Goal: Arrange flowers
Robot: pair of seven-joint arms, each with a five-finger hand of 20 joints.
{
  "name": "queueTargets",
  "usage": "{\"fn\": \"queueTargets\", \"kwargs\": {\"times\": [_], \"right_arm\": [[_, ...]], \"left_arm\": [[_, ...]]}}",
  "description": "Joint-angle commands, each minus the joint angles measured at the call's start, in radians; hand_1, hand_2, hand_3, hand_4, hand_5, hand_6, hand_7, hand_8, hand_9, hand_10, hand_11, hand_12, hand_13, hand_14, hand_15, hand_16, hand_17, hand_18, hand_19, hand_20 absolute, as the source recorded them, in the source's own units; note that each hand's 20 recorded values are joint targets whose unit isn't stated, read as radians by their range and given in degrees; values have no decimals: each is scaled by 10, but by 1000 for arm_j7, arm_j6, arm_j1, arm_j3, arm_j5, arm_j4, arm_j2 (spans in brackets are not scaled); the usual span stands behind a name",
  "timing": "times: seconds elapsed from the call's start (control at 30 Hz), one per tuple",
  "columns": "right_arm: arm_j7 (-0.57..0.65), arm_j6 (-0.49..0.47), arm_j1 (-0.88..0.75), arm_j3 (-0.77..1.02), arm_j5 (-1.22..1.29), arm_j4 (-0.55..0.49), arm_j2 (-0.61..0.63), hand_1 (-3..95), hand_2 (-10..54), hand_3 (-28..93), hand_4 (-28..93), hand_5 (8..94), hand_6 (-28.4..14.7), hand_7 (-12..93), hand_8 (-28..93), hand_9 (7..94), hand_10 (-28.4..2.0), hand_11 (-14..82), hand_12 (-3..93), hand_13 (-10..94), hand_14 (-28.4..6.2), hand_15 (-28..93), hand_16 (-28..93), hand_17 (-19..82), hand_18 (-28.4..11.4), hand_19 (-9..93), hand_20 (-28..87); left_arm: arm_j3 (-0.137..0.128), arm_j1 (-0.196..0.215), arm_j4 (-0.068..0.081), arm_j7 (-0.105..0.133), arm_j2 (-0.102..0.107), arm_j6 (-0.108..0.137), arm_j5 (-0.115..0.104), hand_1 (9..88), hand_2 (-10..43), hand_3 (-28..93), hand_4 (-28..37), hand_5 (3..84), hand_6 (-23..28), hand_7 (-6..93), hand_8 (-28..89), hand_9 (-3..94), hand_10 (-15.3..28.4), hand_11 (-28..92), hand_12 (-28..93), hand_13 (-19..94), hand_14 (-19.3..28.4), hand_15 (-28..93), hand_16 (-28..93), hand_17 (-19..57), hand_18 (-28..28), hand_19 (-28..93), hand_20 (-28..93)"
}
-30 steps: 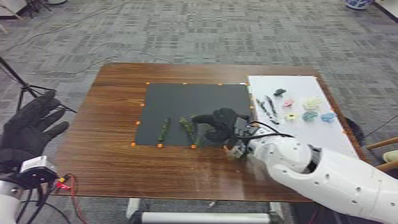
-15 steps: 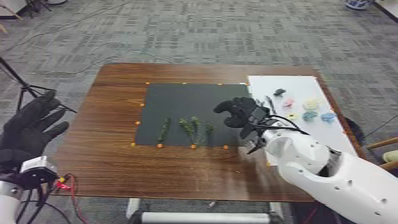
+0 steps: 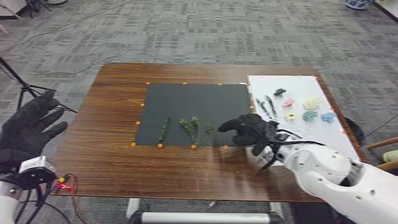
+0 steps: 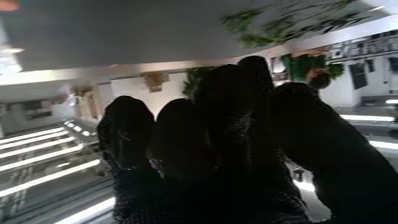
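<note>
The right hand (image 3: 252,132), fingers seemingly relaxed, hides a corner of the dark mat (image 3: 195,100) near green stems (image 3: 187,126), with flowers (image 3: 309,115) on white paper (image 3: 302,85) and the left hand (image 3: 25,132) spread, its arm cut off.

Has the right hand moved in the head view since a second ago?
Yes. The right hand has shifted rightward, from over the black mat to around the mat's right edge.
</note>
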Motion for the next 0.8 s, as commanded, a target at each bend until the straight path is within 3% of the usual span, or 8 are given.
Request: {"fn": "queueTargets", "kwargs": {"times": [0.03, 0.8], "right_arm": [[-47, -31, 32, -45, -24, -27, -7, 192, 156, 932, 28, 520, 30, 162, -130, 789, -122, 568, 417, 764, -104, 821, 364, 438, -249, 932, 692], [-17, -131, 76, -84, -76, 33, -98, 182, 165, 932, 13, 515, 29, 160, -129, 783, -125, 586, 390, 763, -104, 822, 360, 437, -249, 932, 689]], "left_arm": [[-1, 14, -12, 1, -15, 7, 5, 231, -42, 670, -283, 188, 14, 207, -99, 132, 82, 177, 199, 36, 111, 399, -44, -128, 178, 366, 119], [3, -3, -6, -2, -14, 5, 7, 231, -42, 669, -283, 188, 13, 206, -99, 132, 82, 176, 199, 38, 110, 396, -44, -128, 178, 366, 119]]}}
